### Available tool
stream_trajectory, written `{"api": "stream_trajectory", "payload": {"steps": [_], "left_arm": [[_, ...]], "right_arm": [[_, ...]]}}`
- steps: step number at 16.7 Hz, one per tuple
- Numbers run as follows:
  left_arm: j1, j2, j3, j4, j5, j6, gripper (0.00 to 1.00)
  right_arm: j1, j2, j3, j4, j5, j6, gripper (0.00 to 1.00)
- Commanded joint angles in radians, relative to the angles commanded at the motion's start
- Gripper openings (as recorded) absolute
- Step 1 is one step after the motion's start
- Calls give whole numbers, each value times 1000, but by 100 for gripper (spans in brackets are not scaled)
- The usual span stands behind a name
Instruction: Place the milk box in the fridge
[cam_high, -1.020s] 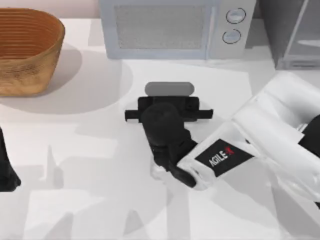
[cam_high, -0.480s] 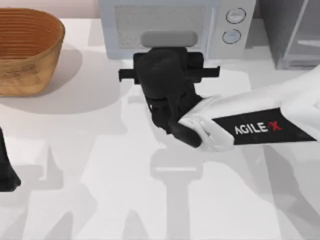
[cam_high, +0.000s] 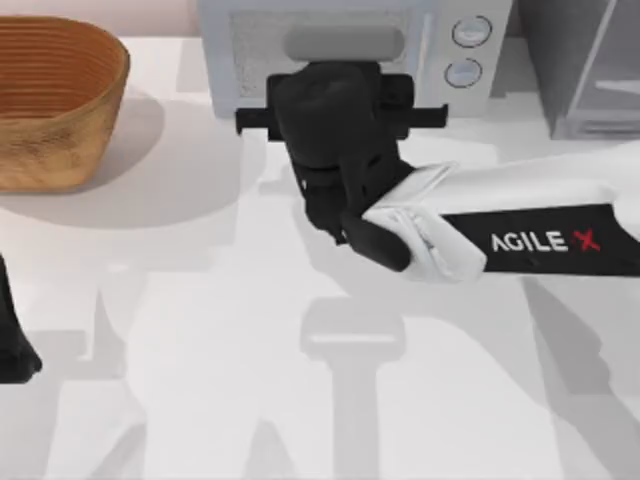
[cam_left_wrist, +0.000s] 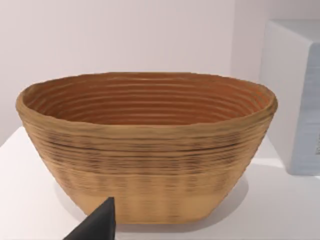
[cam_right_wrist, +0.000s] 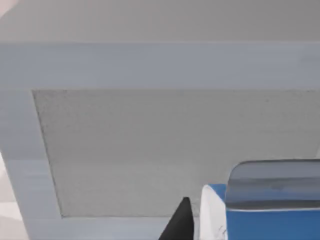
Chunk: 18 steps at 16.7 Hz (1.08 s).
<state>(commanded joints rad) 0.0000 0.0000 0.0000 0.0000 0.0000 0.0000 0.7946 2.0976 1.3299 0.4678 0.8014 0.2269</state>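
Looking down, the right gripper (cam_high: 345, 60) hangs at twelve o'clock before the microwave (cam_high: 340, 50), the fridge (cam_high: 585, 65) at two o'clock, the left gripper (cam_high: 12, 335) parked at nine o'clock beside the basket (cam_high: 50, 100). Its wrist view shows the milk box (cam_right_wrist: 265, 205) clamped by its fingers (cam_right_wrist: 180, 222), just before the microwave door (cam_right_wrist: 170, 150). Whether the left gripper's fingers are apart, I cannot tell.

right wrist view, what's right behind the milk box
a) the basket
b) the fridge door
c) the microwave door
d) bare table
c, the blue milk box sits close in front of the microwave, whose pale frame and speckled grey door panel span that view; from above the right pincer is at the microwave front, left of its two knobs, while the fridge stands off to the right.
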Motion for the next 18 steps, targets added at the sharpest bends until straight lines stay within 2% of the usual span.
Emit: {"api": "stream_trajectory", "payload": {"steps": [3, 8, 13, 18], "left_arm": [[0, 0, 0, 0, 0, 0, 100], [0, 0, 0, 0, 0, 0, 100], [0, 0, 0, 0, 0, 0, 100], [0, 0, 0, 0, 0, 0, 100]], "right_arm": [[-28, -56, -62, -25, -61, -11, 0], [-145, -334, -369, -107, -320, -47, 0], [-315, -873, -766, -178, -580, -68, 0], [-507, -1507, -1060, -263, -731, -94, 0]]}}
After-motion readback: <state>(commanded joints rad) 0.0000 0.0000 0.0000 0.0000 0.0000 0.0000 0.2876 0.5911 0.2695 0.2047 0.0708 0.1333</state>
